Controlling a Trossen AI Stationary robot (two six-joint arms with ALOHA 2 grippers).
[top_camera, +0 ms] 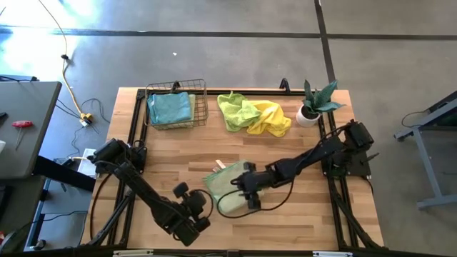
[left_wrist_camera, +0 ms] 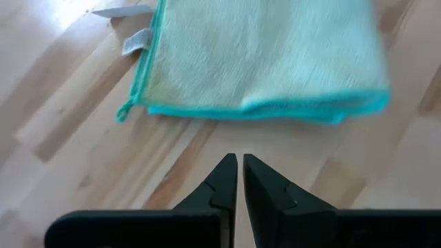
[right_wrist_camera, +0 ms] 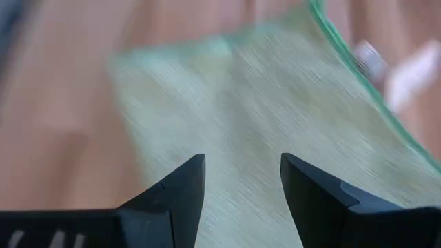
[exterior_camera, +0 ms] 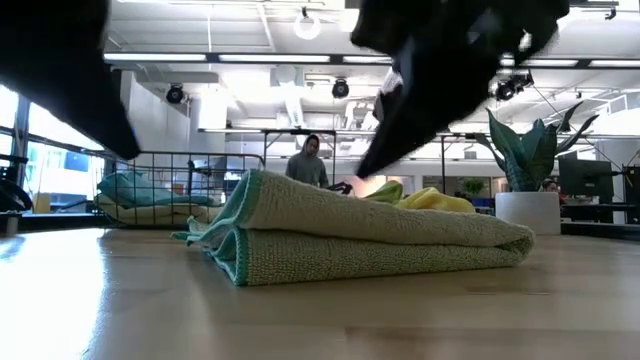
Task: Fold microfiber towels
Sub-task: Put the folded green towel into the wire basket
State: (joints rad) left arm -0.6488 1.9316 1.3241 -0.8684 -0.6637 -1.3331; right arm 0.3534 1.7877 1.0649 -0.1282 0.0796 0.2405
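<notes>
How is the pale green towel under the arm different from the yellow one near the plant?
The pale green towel lies folded flat with a teal edge, mid-table under the open right hand. The yellow towel lies crumpled at the back, against a lime one. Both rest on the table.

Open-plan lab/workshop: polished concrete floor (top_camera: 235, 57), exposed ceiling ducts and track lights (exterior_camera: 340, 88) top centre, wooden workbench (top_camera: 178, 157), person (exterior_camera: 308, 160) mid-background.

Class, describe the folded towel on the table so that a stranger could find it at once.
Start at the wooden table and look to its middle front, under the right hand. There lies a pale green towel, folded flat with a teal edge. The yellow and lime towels behind it are crumpled.
</notes>
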